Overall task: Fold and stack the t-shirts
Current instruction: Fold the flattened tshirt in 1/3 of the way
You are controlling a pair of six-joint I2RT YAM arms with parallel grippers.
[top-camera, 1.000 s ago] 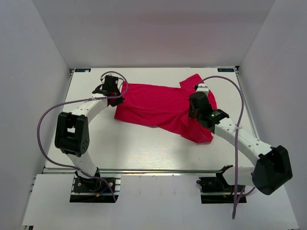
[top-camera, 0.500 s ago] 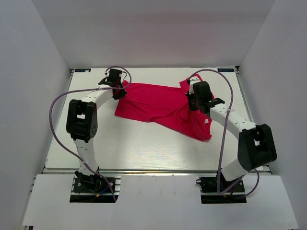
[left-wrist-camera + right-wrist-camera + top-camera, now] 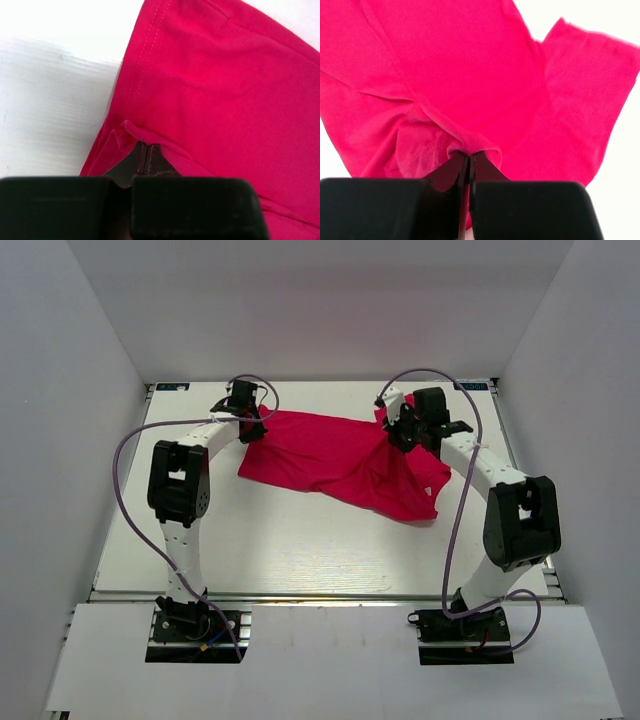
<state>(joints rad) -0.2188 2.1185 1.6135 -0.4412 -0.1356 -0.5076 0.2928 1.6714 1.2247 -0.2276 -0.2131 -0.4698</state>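
The left hand (image 3: 146,156) is pinched shut on a fold at the left edge of the crimson-pink t-shirt (image 3: 335,455), which lies spread and rumpled across the far half of the white bench (image 3: 290,540). The right hand (image 3: 469,161) is clamped shut on a bunched fold near the t-shirt's right end.
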